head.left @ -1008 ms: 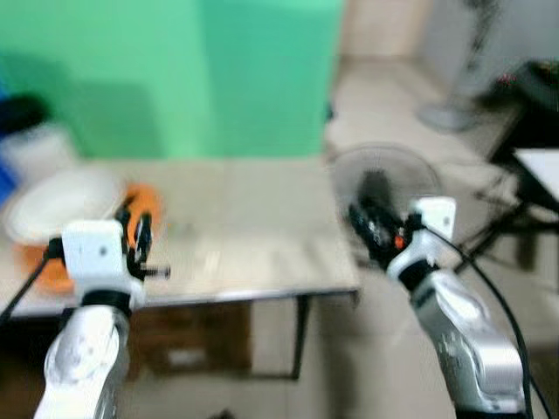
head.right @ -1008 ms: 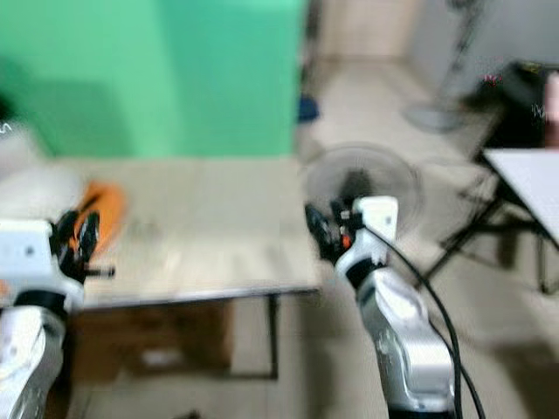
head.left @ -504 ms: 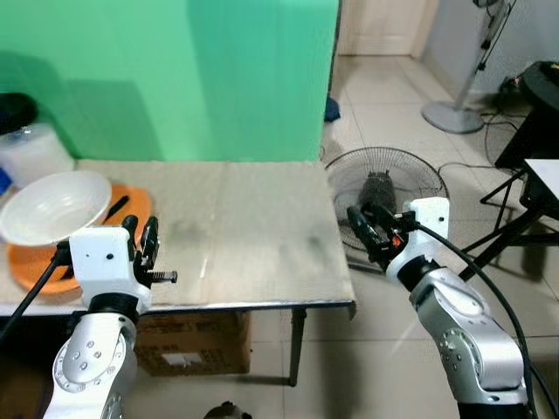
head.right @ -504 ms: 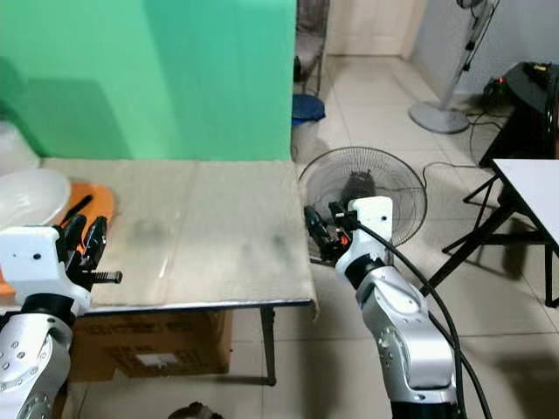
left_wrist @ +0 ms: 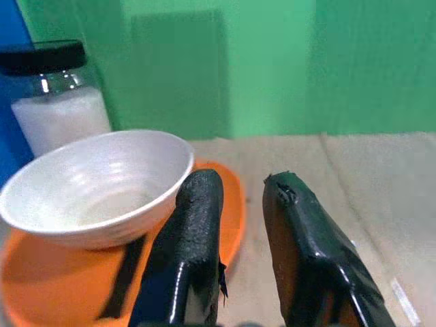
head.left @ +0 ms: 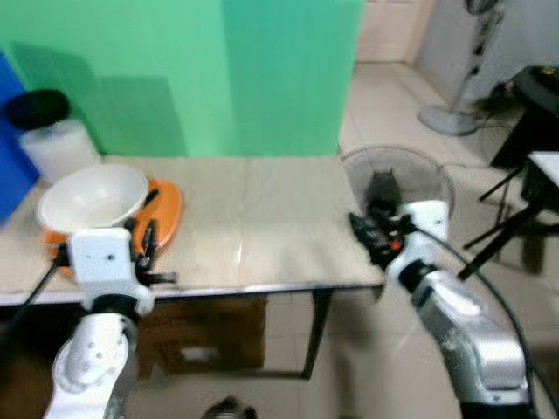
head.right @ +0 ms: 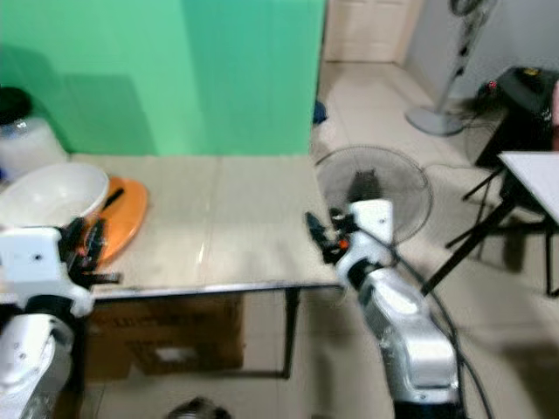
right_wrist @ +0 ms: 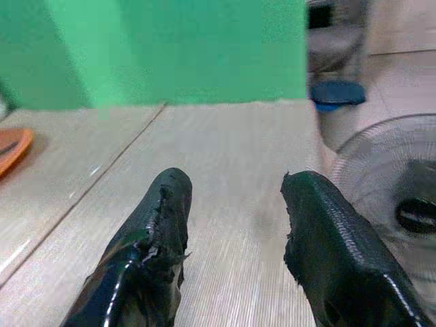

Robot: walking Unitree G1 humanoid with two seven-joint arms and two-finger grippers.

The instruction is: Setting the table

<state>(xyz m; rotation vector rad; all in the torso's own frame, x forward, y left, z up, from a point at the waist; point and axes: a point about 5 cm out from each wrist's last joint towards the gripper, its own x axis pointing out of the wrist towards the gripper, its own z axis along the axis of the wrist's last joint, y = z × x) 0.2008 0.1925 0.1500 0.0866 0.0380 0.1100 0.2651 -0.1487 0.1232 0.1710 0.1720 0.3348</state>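
Left wrist view shows left gripper narrowly parted near bowl, right gripper spread

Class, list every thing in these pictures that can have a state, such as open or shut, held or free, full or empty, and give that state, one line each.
white bowl: upright on the orange plate, looks empty, not held.
orange plate: flat on the table, under the bowl.
jar: upright, black lid on, white contents.
left gripper: open, holding nothing, near the plate.
right gripper: open, holding nothing, at the table's right end.
floor fan: standing on the floor beside the table.
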